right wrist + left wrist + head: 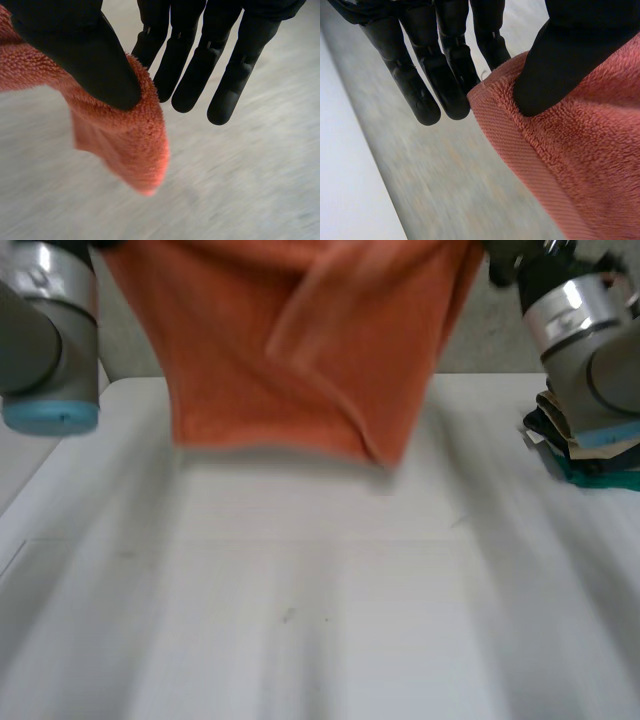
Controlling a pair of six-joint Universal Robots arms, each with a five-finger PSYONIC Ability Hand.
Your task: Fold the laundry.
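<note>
An orange-red towel [300, 350] hangs in the air above the far part of the white table [320, 620], stretched between my two arms, its lower edge just over the tabletop. In the left wrist view my left hand [560, 70] pinches a hemmed corner of the towel [570, 160] between thumb and straight fingers [440, 80]. In the right wrist view my right hand [95, 65] presses its thumb on another corner of the towel [130, 145] against the fingers [200, 65]; the corner droops below the thumb.
A pile of dark and teal clothes [585, 455] lies at the table's right edge, under my right arm [590, 330]. My left arm [45, 340] stands over the table's left far corner.
</note>
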